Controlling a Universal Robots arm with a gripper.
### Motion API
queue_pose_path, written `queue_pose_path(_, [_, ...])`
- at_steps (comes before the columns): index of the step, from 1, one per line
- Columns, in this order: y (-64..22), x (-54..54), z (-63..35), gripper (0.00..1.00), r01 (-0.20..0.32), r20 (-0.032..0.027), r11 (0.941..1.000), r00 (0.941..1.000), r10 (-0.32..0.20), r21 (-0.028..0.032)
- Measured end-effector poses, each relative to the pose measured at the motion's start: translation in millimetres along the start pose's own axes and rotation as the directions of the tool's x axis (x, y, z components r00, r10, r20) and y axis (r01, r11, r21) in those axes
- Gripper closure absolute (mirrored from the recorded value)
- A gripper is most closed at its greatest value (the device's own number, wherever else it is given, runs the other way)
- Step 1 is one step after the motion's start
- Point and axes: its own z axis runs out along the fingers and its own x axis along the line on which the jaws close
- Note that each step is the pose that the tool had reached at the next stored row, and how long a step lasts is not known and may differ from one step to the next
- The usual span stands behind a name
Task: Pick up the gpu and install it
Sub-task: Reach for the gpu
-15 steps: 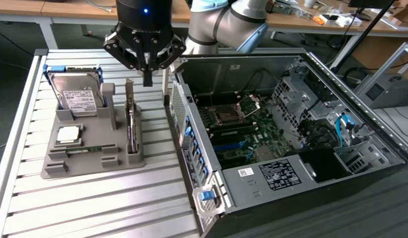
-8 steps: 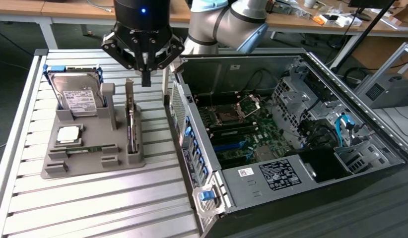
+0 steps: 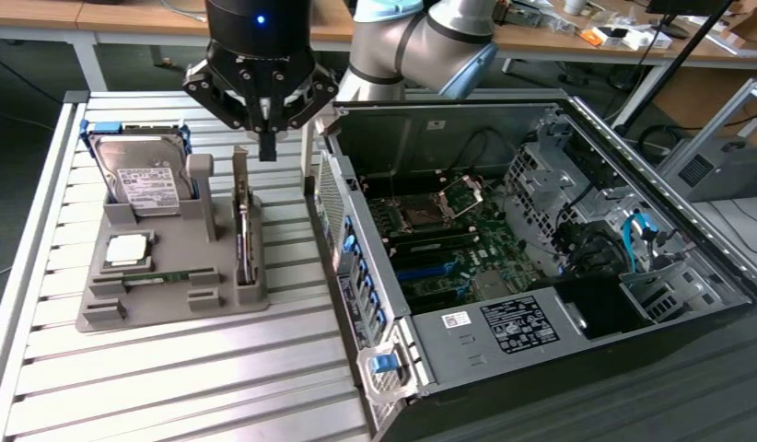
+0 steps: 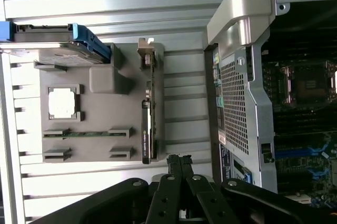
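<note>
The gpu stands on edge, thin and dark, in a slot of the grey holder tray on the slatted table. In the wrist view the gpu runs along the tray's edge nearest the computer case. My gripper hangs above the card's near half, a little toward the case, with its fingers pressed together and nothing between them. The wrist view has the shut gripper just off the card's end, apart from it.
The tray also carries a silver hard drive, a square processor chip and a green memory stick. The open computer case lies on the exterior view's right, motherboard exposed. Workbenches stand behind.
</note>
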Motion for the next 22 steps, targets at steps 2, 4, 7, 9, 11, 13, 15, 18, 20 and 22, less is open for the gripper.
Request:
queue_pose_path(2, [-0.1, 1.3, 0.0, 0.89, 0.000, 0.0000, 1.0000, 1.0000, 0.000, 0.0000])
queue_pose_path(4, [-0.1, 1.9, 0.0, 0.89, 0.000, 0.0001, 1.0000, 1.0000, 0.000, 0.0000])
queue_pose_path(7, [-0.2, 2.8, -0.1, 0.89, 0.000, 0.0000, 1.0000, 1.0000, 0.000, 0.0000])
queue_pose_path(9, [-0.2, 3.3, -0.1, 0.89, 0.000, 0.0000, 1.0000, 1.0000, 0.000, 0.0000])
queue_pose_path(11, [-0.3, 3.8, -0.1, 0.89, 0.000, 0.0000, 1.0000, 1.0000, 0.000, 0.0000])
queue_pose_path(13, [-0.4, 5.0, -0.1, 0.89, 0.000, 0.0000, 1.0000, 1.0000, 0.000, 0.0000])
queue_pose_path(15, [-0.4, 5.9, -0.2, 0.89, 0.000, 0.0000, 1.0000, 1.0000, 0.000, 0.0000])
queue_pose_path(18, [-0.5, 7.3, -0.2, 0.89, 0.000, 0.0000, 1.0000, 1.0000, 0.000, 0.0000])
queue_pose_path(20, [-0.6, 8.0, -0.2, 0.89, 0.000, 0.0000, 1.0000, 1.0000, 0.000, 0.0000])
queue_pose_path(22, [-0.7, 9.1, -0.2, 0.89, 0.000, 0.0001, 1.0000, 1.0000, 0.000, 0.0000])
